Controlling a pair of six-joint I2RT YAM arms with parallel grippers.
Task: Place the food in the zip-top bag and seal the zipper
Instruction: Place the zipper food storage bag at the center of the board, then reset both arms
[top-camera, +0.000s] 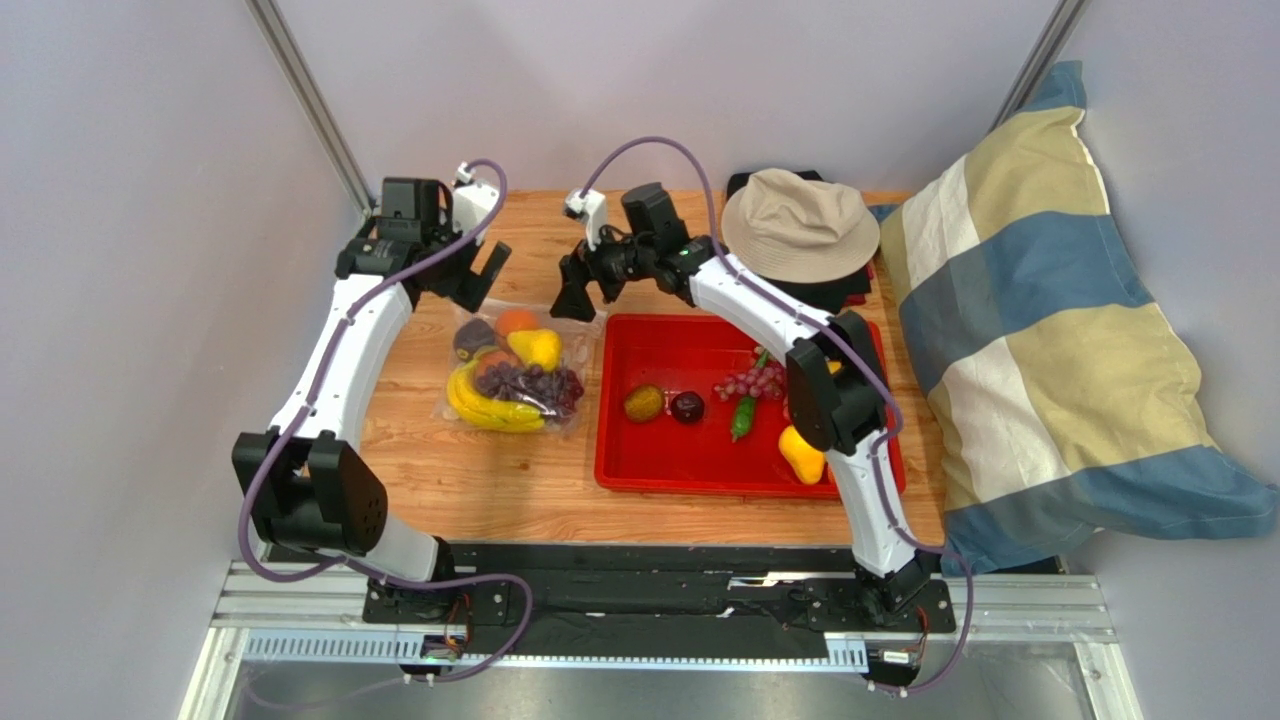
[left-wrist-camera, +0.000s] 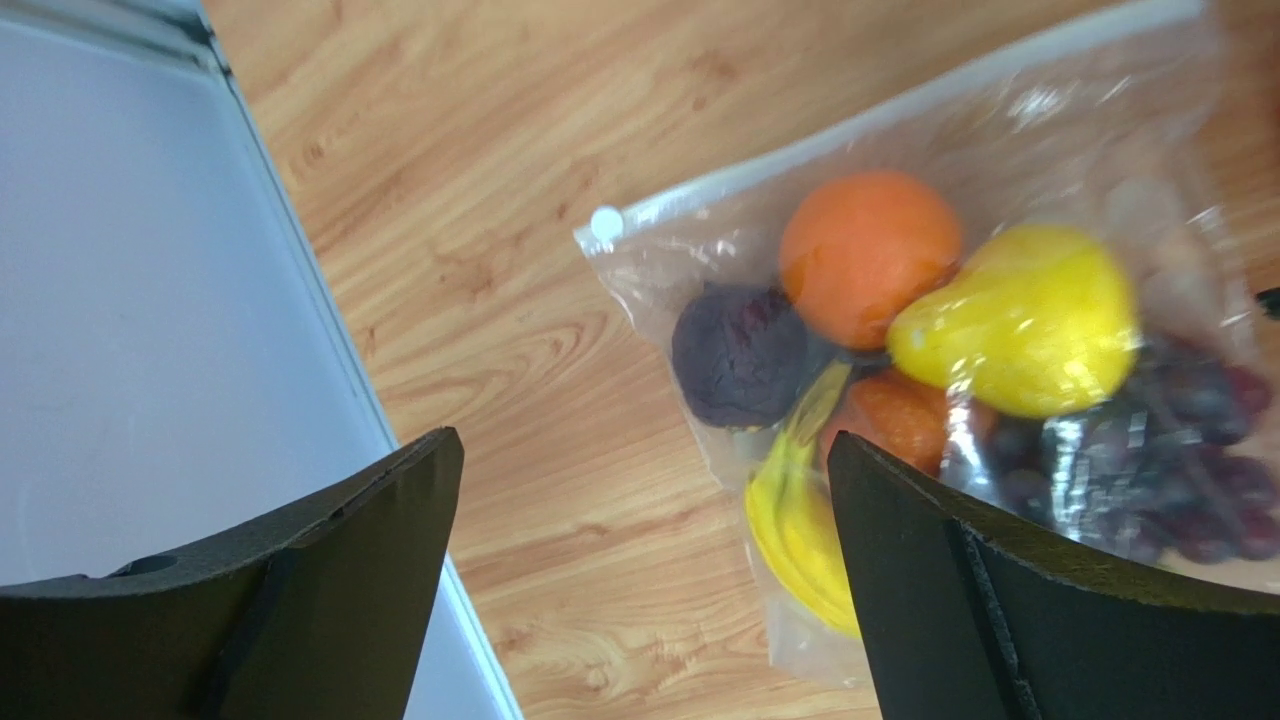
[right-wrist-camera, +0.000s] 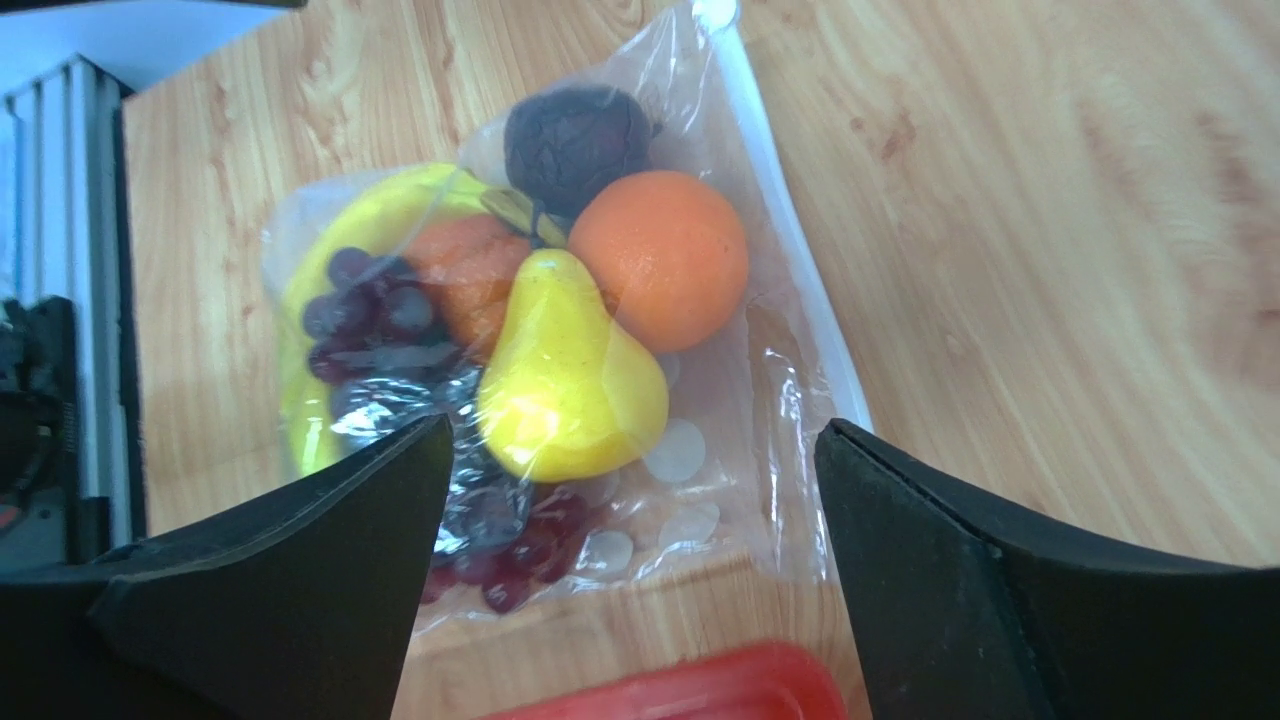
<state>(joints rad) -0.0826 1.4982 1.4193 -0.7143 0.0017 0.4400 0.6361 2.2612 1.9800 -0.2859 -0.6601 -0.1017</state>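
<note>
The zip-top bag (top-camera: 583, 348) lies flat on the wooden table, left of the red tray. Inside it are a banana bunch (top-camera: 489, 408), an orange (top-camera: 519, 321), a yellow pear (top-camera: 537, 348), a dark purple fruit (top-camera: 473, 336) and dark grapes (top-camera: 550, 390). The zipper (left-wrist-camera: 902, 123) runs along the bag's far edge and lies flat; it also shows in the right wrist view (right-wrist-camera: 793, 308). My left gripper (top-camera: 484, 278) is open and empty above the bag's far left corner (left-wrist-camera: 646, 555). My right gripper (top-camera: 576, 288) is open and empty above the bag's far right corner (right-wrist-camera: 631, 555).
The red tray (top-camera: 631, 468) holds a brownish fruit (top-camera: 643, 402), a dark plum (top-camera: 687, 407), red grapes (top-camera: 751, 383), a green pepper (top-camera: 742, 420) and a yellow-orange piece (top-camera: 801, 453). A beige hat (top-camera: 800, 225) sits behind it. A striped pillow (top-camera: 1052, 315) lies at the right.
</note>
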